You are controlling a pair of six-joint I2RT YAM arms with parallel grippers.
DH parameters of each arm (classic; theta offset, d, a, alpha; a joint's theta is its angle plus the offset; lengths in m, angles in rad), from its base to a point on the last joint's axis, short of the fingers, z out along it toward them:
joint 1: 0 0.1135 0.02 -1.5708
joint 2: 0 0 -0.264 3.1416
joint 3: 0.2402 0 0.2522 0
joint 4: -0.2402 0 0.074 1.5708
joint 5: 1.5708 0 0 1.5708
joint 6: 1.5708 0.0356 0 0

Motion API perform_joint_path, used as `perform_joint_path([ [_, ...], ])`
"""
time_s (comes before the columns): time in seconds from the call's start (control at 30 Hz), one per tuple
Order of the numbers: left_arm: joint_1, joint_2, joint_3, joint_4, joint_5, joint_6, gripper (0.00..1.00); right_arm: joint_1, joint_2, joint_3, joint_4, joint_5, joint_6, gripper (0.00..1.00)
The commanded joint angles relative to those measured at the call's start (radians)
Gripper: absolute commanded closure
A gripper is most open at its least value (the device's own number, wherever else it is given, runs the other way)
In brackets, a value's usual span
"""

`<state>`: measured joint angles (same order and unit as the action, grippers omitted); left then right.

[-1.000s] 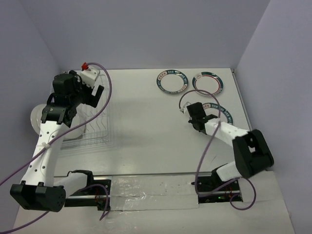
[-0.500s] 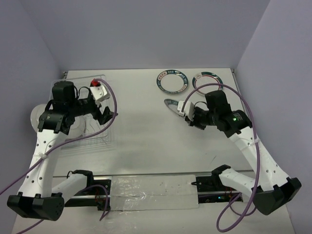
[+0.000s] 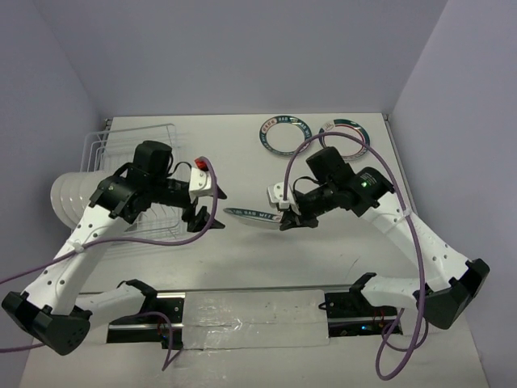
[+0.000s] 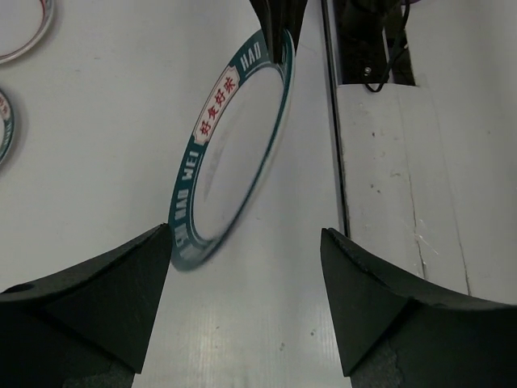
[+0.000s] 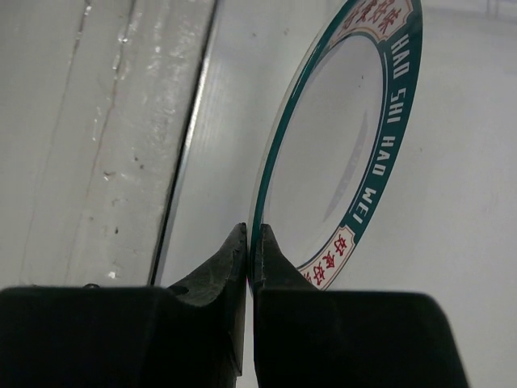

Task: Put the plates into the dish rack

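Observation:
A teal-rimmed plate hangs over the middle of the table, tilted on edge, with my right gripper shut on its rim. In the right wrist view the fingers pinch the rim of the plate. My left gripper is open and faces the plate's free edge from the left. The left wrist view shows the plate with its near edge just at the mouth of my left gripper, close to the left finger. The dish rack stands at the left.
Two more teal-rimmed plates lie flat at the back right. A white plate underside shows at the rack's left end. A taped strip and rail run along the near edge between the arm bases. Purple cables loop off both arms.
My right gripper has lifted a plate from the right side and carried it left to the table's middle. My left arm swung from over the rack toward it, jaws narrowing slightly.

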<state>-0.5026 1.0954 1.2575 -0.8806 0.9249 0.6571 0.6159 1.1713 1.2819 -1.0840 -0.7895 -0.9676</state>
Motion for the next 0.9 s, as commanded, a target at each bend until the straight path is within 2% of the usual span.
perform_joint_path([
  [0.0,-0.05,0.009,0.002,0.055,0.043,-0.048,0.18,0.067,0.016,0.079,0.004,-0.06,0.015,1.0],
  [0.23,-0.171,0.026,-0.021,0.062,-0.006,-0.053,0.37,0.117,0.057,0.154,0.006,-0.076,0.055,1.0],
  [0.4,-0.241,0.035,-0.036,0.025,-0.024,-0.037,0.38,0.128,0.077,0.191,-0.002,-0.07,0.064,1.0],
  [0.5,-0.257,0.04,-0.052,0.042,-0.037,-0.059,0.45,0.133,0.083,0.204,-0.002,-0.073,0.066,1.0],
  [0.57,-0.263,0.041,-0.056,0.051,-0.046,-0.085,0.56,0.136,0.082,0.215,0.001,-0.073,0.075,1.0],
  [0.6,-0.264,0.044,-0.056,0.064,-0.061,-0.097,0.7,0.139,0.082,0.224,0.004,-0.074,0.084,1.0],
  [0.7,-0.264,0.054,-0.052,0.094,-0.099,-0.175,1.0,0.14,0.08,0.232,0.021,-0.067,0.102,1.0],
  [0.73,-0.264,0.061,-0.049,0.091,-0.11,-0.191,1.0,0.14,0.079,0.231,0.035,-0.042,0.133,0.99],
  [0.83,-0.246,0.049,-0.041,0.115,-0.118,-0.263,1.0,0.127,0.076,0.214,0.117,0.05,0.246,0.48],
  [0.87,-0.229,0.041,-0.038,0.123,-0.11,-0.301,1.0,0.11,0.073,0.206,0.136,0.056,0.272,0.09],
])
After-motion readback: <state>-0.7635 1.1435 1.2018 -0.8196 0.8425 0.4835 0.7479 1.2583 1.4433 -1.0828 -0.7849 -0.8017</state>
